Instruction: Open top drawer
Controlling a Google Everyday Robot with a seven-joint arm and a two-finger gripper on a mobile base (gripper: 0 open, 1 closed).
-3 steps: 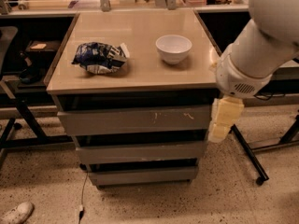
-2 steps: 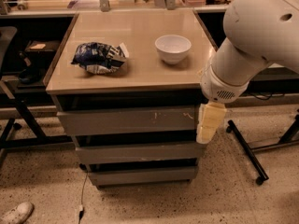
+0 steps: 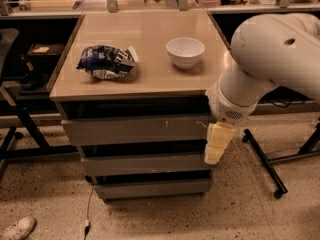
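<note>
The top drawer (image 3: 135, 129) is the wide grey handleless front just under the tan cabinet top, with small white scratches right of centre. It sits flush with a dark gap above it. Two grey drawer fronts lie below it. My gripper (image 3: 216, 145) hangs from the big white arm at the right end of the drawer stack, pale fingers pointing down, overlapping the right edge of the top drawer and reaching the second front. Nothing shows in it.
On the cabinet top (image 3: 150, 39) lie a blue-and-white chip bag (image 3: 106, 62) at left and a white bowl (image 3: 185, 51) at right. A black stand's legs with casters (image 3: 265, 166) stand on the speckled floor at right. A dark desk frame is at left. A white shoe (image 3: 17, 229) lies at bottom left.
The arm has swung left and the gripper has moved in toward the right end of the drawer fronts. The drawers, bag and bowl have not moved.
</note>
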